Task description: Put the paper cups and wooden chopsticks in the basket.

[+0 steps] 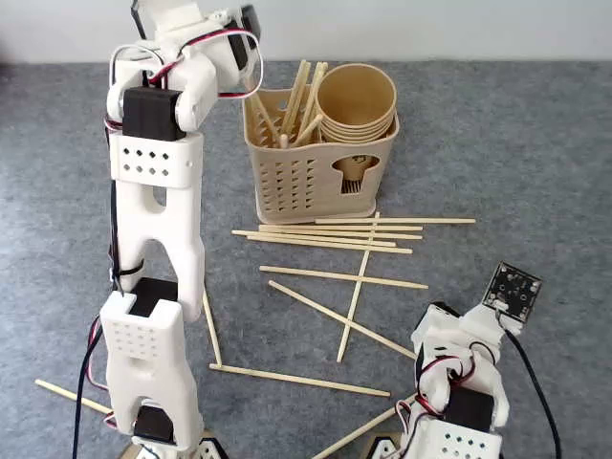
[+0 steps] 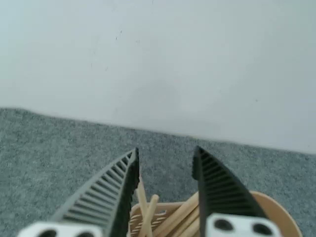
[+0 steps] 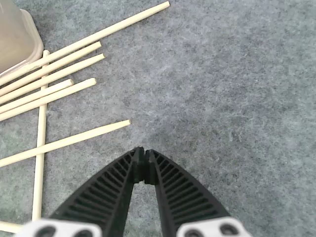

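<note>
While the left gripper (image 2: pixel 166 152) is hanging just above the basket (image 1: pixel 320 182), its jaws standing apart with nothing between them, the right gripper (image 3: pixel 144 153) is hovering low over the grey mat (image 3: pixel 237 74), fingers pressed together on nothing at all. At the far side of the mat the basket is sitting upright. The paper cups (image 1: pixel 356 96) are nesting in one stack inside its right half, mouths up. Beside them, in the left half, a bunch of wooden chopsticks (image 1: pixel 304 96) is leaning out over the rim.

Plenty of loose chopsticks (image 1: pixel 330 234) are lying flat on the mat in front of the basket. A tight row is lying just before it, several are crossing one another nearer the arms, and one is poking out beside the left arm's base (image 1: pixel 153 421). From the right wrist, the ends of a few sticks are showing just ahead of the closed fingertips, near them but not touching.
</note>
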You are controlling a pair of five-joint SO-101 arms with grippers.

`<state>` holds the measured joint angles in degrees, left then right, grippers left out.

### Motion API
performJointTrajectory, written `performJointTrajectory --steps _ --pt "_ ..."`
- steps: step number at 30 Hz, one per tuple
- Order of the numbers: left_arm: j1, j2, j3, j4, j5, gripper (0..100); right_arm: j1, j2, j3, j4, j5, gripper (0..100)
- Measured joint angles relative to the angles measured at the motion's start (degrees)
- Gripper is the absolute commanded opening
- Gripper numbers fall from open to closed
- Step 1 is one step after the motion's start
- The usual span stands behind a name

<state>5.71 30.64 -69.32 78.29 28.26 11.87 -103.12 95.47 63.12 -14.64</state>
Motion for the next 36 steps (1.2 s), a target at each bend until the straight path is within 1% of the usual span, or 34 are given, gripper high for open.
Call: performJointTrajectory --steps 7,11,13,18,24,31,36 --pt "0.0 -6.5 0.0 7.9 0.0 21 0.0 0.0 0.0 0.0 0.0 0.9" --pt "0.0 -10.6 0.0 17.1 0.0 21 0.0 0.0 0.0 0.0 0.0 0.9" --pt "-1.6 -12.0 1.1 20.0 0.0 19 0.0 0.0 0.0 0.0 0.0 0.9" --pt "-11.8 -14.0 10.4 21.1 0.0 19 0.0 0.0 0.0 0.0 0.0 0.9" --pt "-21.7 -14.2 25.5 21.1 0.0 19 0.0 0.0 0.0 0.0 0.0 0.9" --pt "-33.8 -19.3 47.3 21.1 0.0 19 0.0 0.0 0.0 0.0 0.0 0.9" --pt "-40.8 -26.5 62.9 21.1 0.0 19 0.0 0.0 0.0 0.0 0.0 0.9"
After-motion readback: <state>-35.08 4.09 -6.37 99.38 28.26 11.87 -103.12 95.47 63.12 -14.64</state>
